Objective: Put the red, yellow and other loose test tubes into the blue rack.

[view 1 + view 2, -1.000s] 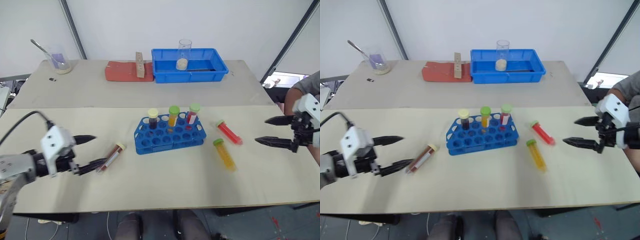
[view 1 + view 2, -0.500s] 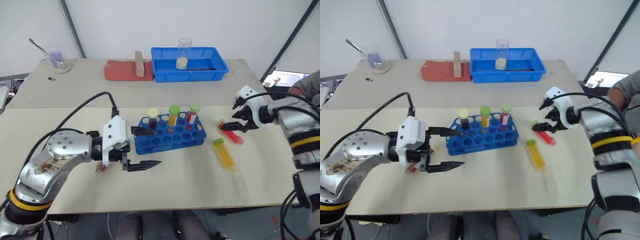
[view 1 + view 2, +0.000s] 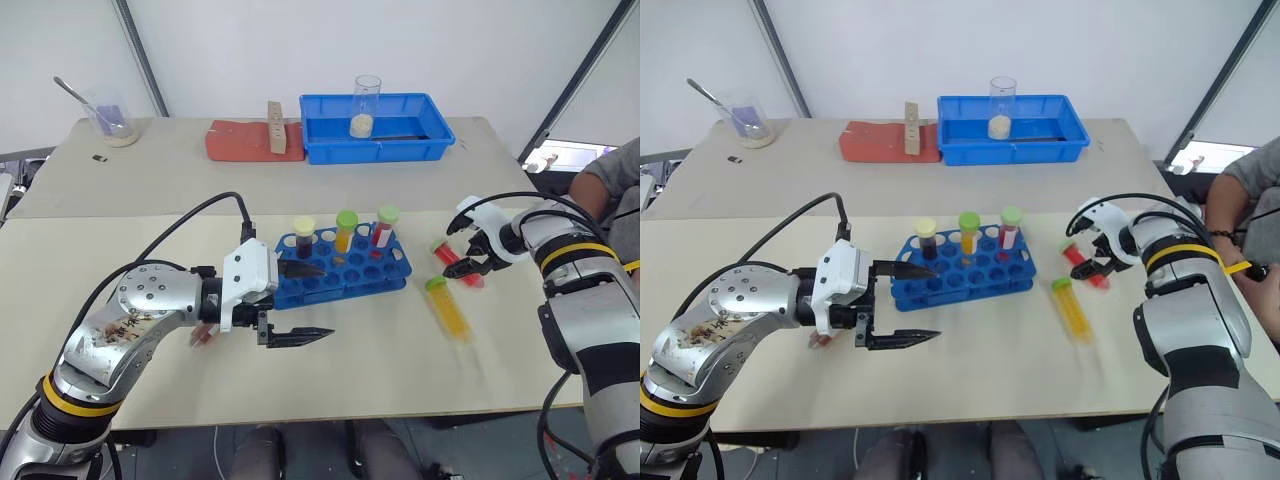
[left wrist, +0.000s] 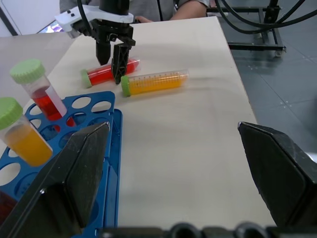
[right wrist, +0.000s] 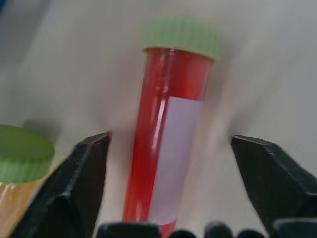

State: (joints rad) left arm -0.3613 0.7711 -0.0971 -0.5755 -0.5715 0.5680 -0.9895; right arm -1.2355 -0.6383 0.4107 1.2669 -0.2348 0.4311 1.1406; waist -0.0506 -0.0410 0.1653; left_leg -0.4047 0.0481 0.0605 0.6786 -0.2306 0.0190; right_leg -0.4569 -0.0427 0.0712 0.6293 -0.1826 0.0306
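Observation:
The blue rack stands mid-table with three capped tubes upright in its back row. A loose red tube with a green cap lies to its right. My right gripper points down over that tube, open, with a finger on either side and a gap to each. The yellow tube lies just in front of the red one. My left gripper is open and empty at the rack's front left corner. The dark tube peeks out from under my left hand, mostly hidden.
At the back stand a large blue tray holding a glass cylinder, a red pad with a wooden block, and a beaker with a spoon. A person sits at the right table edge.
My left gripper swung right from the table's left side to the rack's front. My right gripper came in from the right edge, dropped over the red tube and kept its jaws open.

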